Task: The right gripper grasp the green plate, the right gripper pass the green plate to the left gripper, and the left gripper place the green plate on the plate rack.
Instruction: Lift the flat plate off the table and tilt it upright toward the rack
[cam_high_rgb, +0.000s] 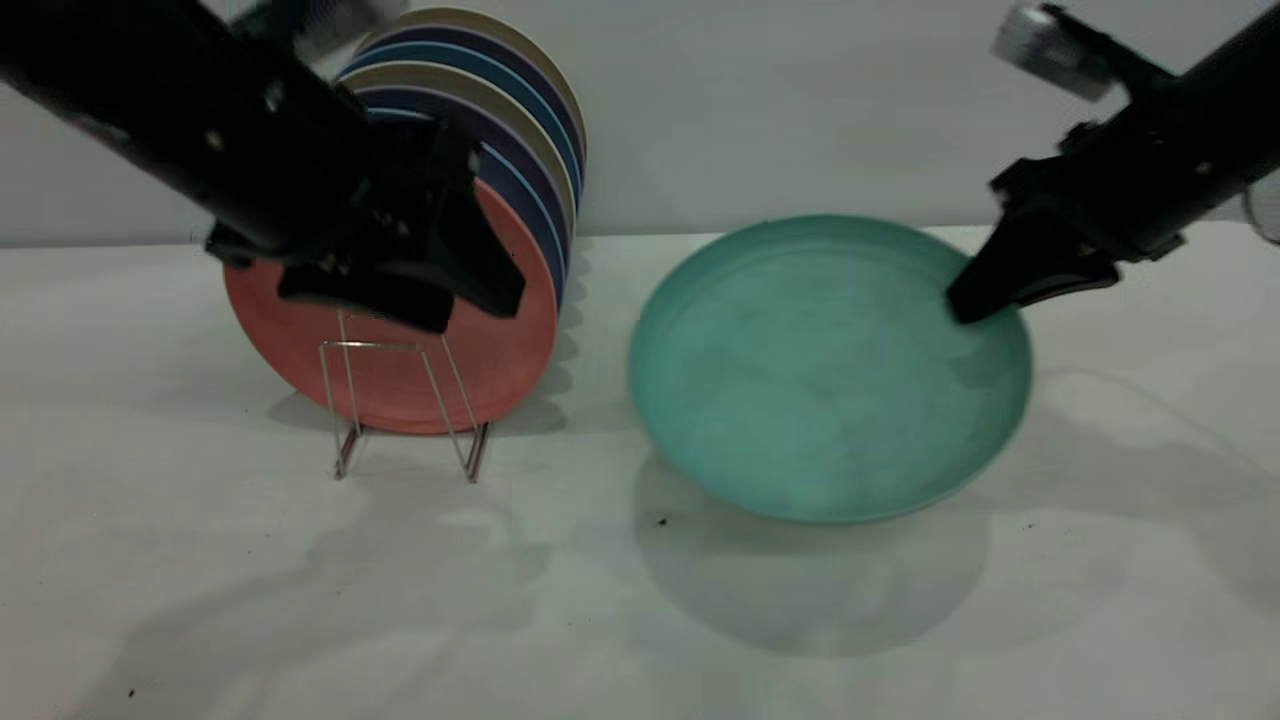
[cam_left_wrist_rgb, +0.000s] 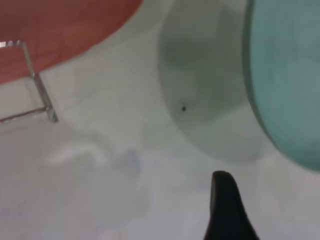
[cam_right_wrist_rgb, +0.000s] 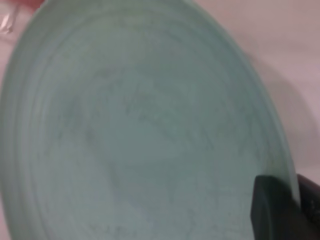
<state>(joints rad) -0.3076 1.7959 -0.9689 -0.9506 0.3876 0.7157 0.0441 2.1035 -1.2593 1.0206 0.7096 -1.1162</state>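
Green plate hangs tilted above the counter, pinched at its rim by the right hand. Plate rack holds the salmon-pink plate and others; left hand spread wide before it.

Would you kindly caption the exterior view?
Right gripper holds the green plate aloft; left gripper waits.

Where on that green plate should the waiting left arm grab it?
Probably the free rim of the green plate on the side toward the plate rack, opposite where the right gripper pinches it. The plate hangs tilted off the table, so the left gripper can slide fingers around that thin edge.
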